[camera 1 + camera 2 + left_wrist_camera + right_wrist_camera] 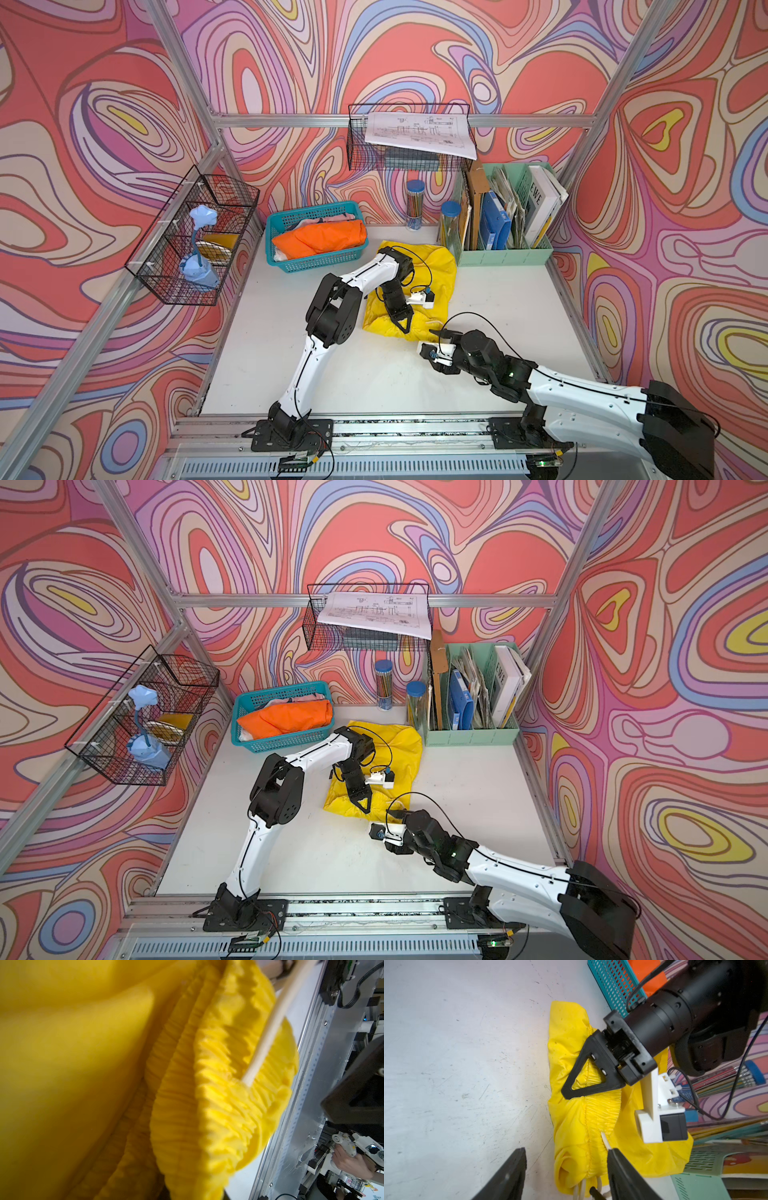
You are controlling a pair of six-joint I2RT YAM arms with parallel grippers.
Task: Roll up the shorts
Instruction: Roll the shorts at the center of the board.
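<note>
My left gripper (403, 328) pinches the shorts (436, 266); my right gripper (566, 1169), open and empty beside it, should grab level, then roll tight.

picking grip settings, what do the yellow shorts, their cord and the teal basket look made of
Shorts: thin synthetic weave, probably nylon or polyester; slight sheen, soft crinkles, gathered waistband. Cord: off-white, matte, likely a cotton or polyester braid; too blurred to confirm. Basket: rigid moulded plastic, glossy teal, evenly perforated walls.
</note>
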